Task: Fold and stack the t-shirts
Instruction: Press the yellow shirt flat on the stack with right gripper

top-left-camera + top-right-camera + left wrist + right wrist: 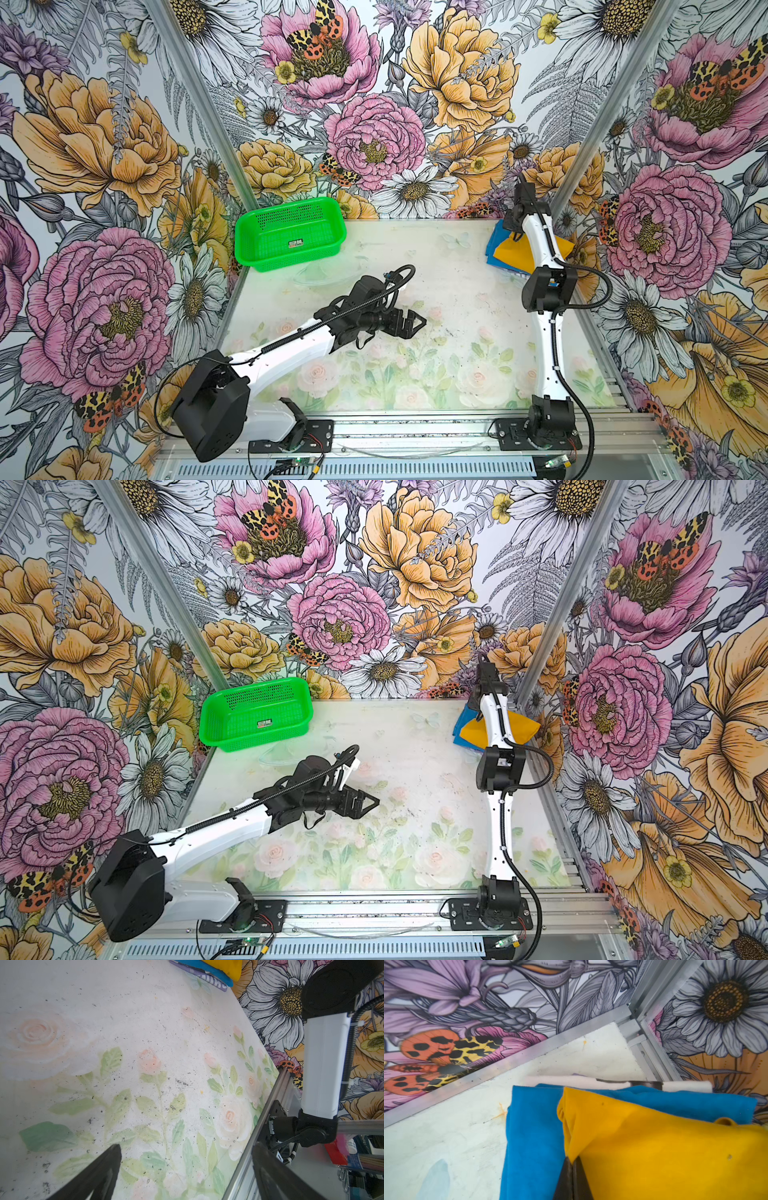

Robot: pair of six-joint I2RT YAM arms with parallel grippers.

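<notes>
Risk: my right hand [572,1164] pinches only thin edge of yellow shirt [654,1147]; pull could slip it free, or drag blue shirt [533,1136] beneath, wrecking stack at far right tabletop [457,270] corner. Right arm stretched far, hand low. Meanwhile my left hand [415,326] open, empty, hovering mid-tabletop.

- Far wall [374,124], left wall [83,208] and right wall [698,232] carry bold floral wallpaper: pink and orange peonies, white daisies, spotted moths.
- Aluminium posts [201,104] rise at both far corners.
- The tabletop [457,270] is pale, printed with faded roses and leaves, flecked with dark marks.
- An aluminium rail [415,428] runs along the near edge.
- Light is bright and even.
</notes>
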